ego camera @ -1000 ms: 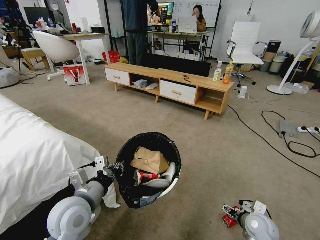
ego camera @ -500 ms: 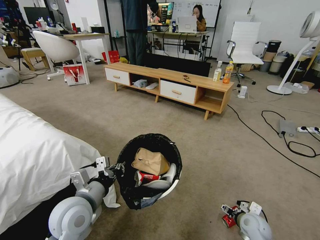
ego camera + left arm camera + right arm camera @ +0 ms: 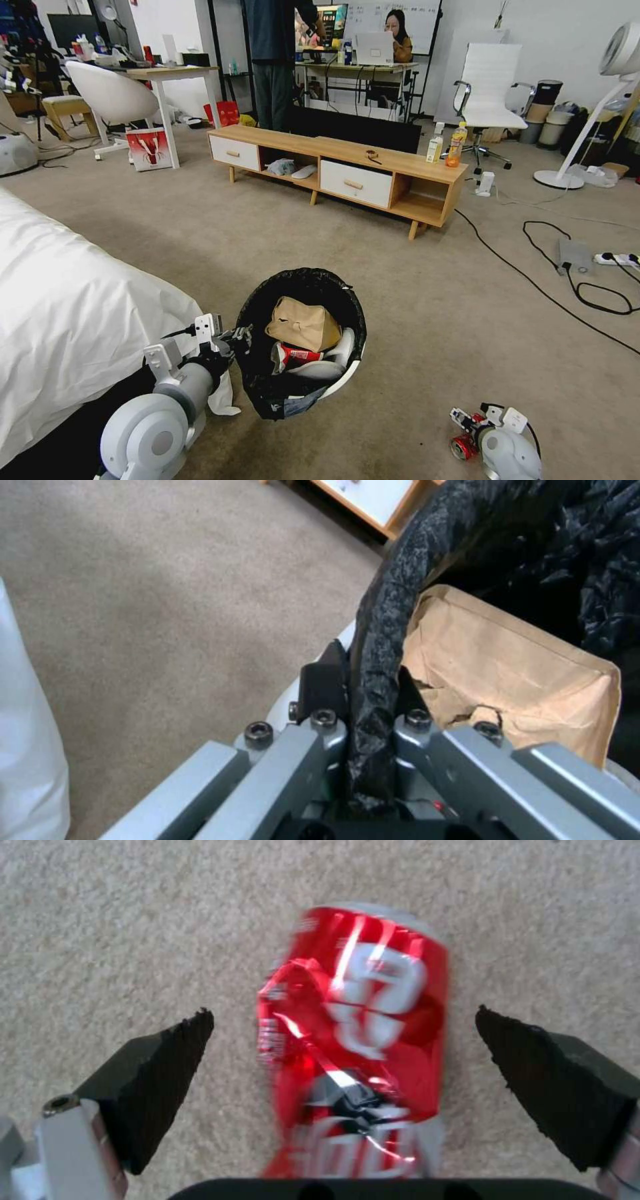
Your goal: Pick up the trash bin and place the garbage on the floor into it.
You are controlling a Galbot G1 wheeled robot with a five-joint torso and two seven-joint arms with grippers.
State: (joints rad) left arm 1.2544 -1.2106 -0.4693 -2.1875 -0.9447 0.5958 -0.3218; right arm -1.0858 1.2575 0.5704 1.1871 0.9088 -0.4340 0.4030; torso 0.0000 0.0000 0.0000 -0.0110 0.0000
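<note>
From the head view, the trash bin hangs tilted beside the white bed, held at its near rim by the left gripper; a brown paper piece and a red-and-white wrapper lie inside. The left wrist view adds the grip itself: jaws clamped together on the black bag folded over the rim. Low on the right, the right gripper sits at a crushed red can on the floor. Its wrist view shows the can lying between jaws spread wide, touching neither.
</note>
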